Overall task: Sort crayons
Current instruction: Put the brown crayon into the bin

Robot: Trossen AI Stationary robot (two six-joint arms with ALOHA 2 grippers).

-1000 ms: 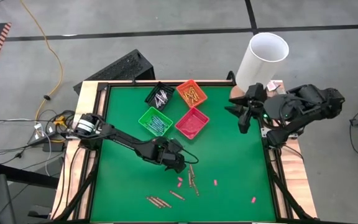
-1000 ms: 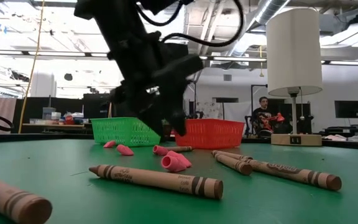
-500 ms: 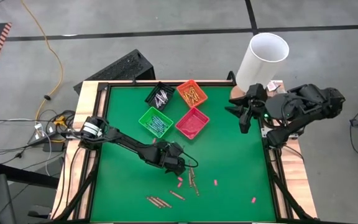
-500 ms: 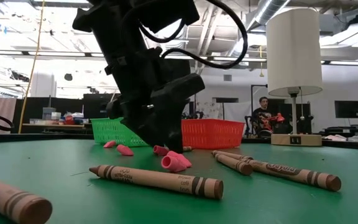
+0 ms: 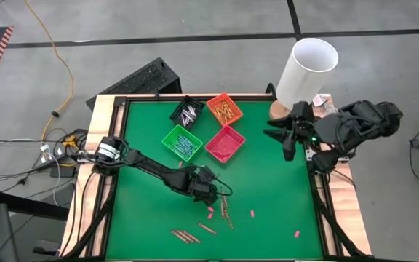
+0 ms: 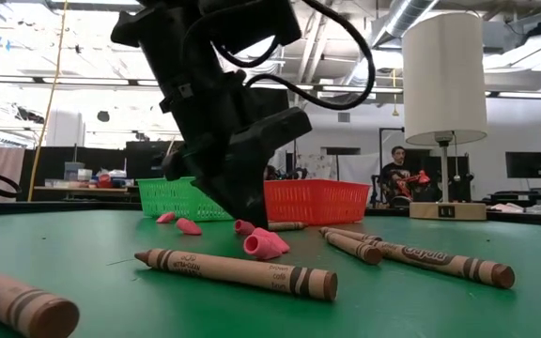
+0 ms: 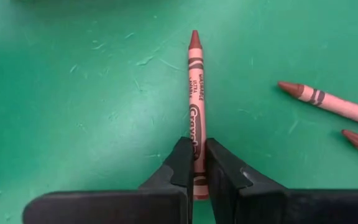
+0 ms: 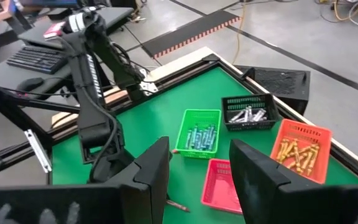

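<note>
My left gripper [image 5: 214,195] is down at the green table [image 5: 144,211], just near of the middle, shut on a brown crayon [image 7: 195,93]. In the low view it [image 6: 249,214] stands behind a pink bit [image 6: 264,243]. More brown crayons lie close by [image 7: 328,99], [image 5: 226,211], [image 5: 185,235], [image 6: 238,271], each flat on its side. My right gripper [image 5: 285,138] hangs open, high over the table's right edge, with nothing between its fingers [image 8: 194,174]. My left gripper pinches the crayon's paper-wrapped body [image 7: 195,142] toward its flat back end, one finger on each long side. The fingers slant down from above and lie across the crayon. The crayon lies flat on the table, its tip pointing away from the gripper.
Four small bins stand at the far middle: black [image 5: 188,111], orange [image 5: 224,109], green [image 5: 182,142] and red [image 5: 225,143]. A white cylinder [image 5: 305,69] stands at the far right corner. Pink bits [image 5: 252,213], [image 5: 296,233] dot the near half.
My left gripper has sunk to the table, tipping a little more downward, and has shut on the brown crayon, which stays lying where it was.
</note>
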